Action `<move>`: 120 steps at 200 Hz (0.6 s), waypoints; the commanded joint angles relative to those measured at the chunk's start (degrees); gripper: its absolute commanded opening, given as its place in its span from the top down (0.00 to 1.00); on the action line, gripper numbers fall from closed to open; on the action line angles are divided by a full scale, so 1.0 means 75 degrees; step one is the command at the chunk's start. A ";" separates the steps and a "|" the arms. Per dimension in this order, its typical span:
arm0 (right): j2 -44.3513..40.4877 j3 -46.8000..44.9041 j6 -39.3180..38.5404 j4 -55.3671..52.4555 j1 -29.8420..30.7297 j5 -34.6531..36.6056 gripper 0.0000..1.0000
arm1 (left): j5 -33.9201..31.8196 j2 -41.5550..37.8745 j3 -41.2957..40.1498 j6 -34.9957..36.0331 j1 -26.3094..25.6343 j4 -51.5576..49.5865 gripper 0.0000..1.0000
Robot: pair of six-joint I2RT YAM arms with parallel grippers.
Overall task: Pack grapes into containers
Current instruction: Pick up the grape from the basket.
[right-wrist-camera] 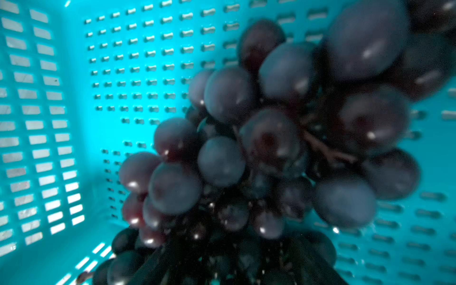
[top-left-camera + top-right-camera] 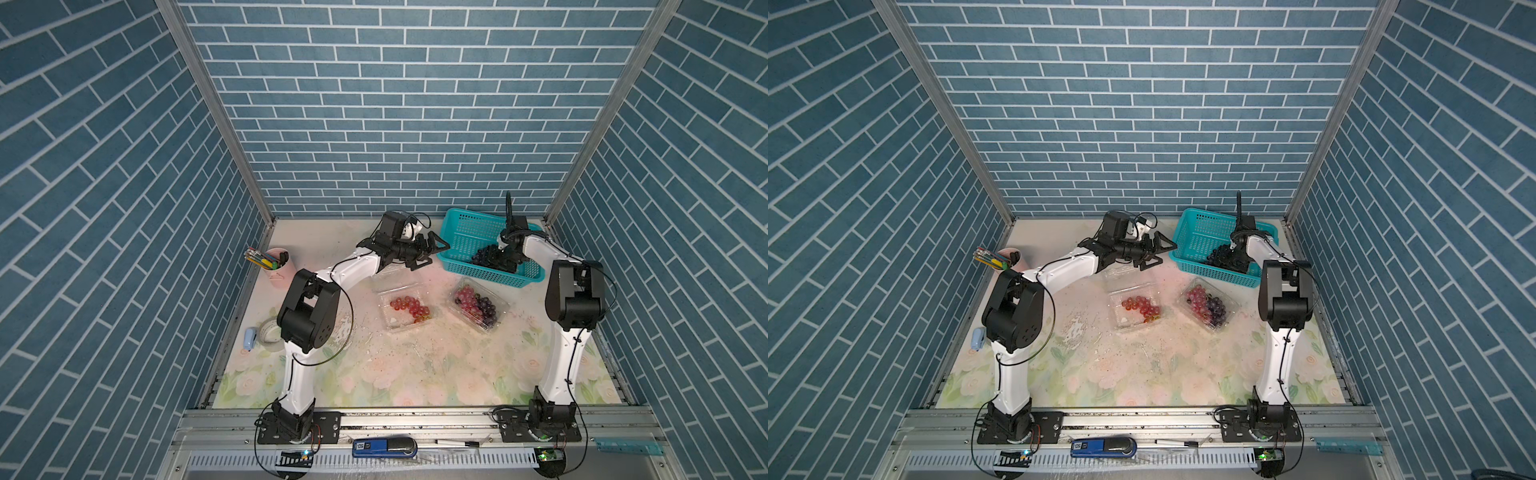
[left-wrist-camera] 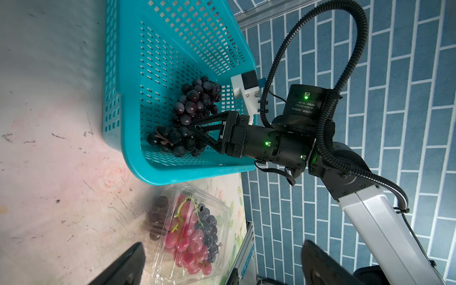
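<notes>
A bunch of dark grapes [image 2: 482, 254] [image 3: 195, 103] [image 1: 246, 148] lies in the teal basket [image 2: 465, 237] [image 3: 123, 98] at the back right. My right gripper [image 2: 496, 259] [image 3: 196, 130] [image 1: 222, 266] reaches into the basket, its fingers closed in on the bunch. Two clear containers stand in front of the basket, the middle one open, the right one shut. The middle container [image 2: 392, 321] [image 2: 1121, 322] holds red grapes [image 2: 409, 306]. The right container [image 2: 505, 305] [image 3: 160, 259] holds red and dark grapes [image 2: 476, 305] [image 3: 187, 237]. My left gripper [image 2: 440, 254] [image 2: 1169, 254] [image 3: 222, 261] hangs open and empty by the basket's left end.
More clear plastic [image 2: 1119, 272] lies partly under my left arm. A pink pen cup [image 2: 276, 266] stands at the left edge, with a tape roll [image 2: 268, 332] and a pale blue object [image 2: 249, 336] nearer the front. Blue brick walls close in three sides.
</notes>
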 commanded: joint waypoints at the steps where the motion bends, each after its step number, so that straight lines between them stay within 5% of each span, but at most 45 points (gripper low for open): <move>1: 0.0276 0.0303 0.0020 -0.0275 0.0158 -0.0355 0.35 | 0.0089 -0.0056 0.0079 0.0011 0.0009 0.0105 0.00; 70: 0.0579 0.1341 0.0591 0.0240 0.0649 -0.1783 0.40 | 0.0048 -0.0108 -0.0027 0.0018 0.0088 0.0111 0.01; 120: 0.0705 0.2066 0.0505 -0.0150 0.0620 -0.1380 0.41 | 0.0047 -0.0176 -0.0119 0.0030 0.0129 0.0105 0.00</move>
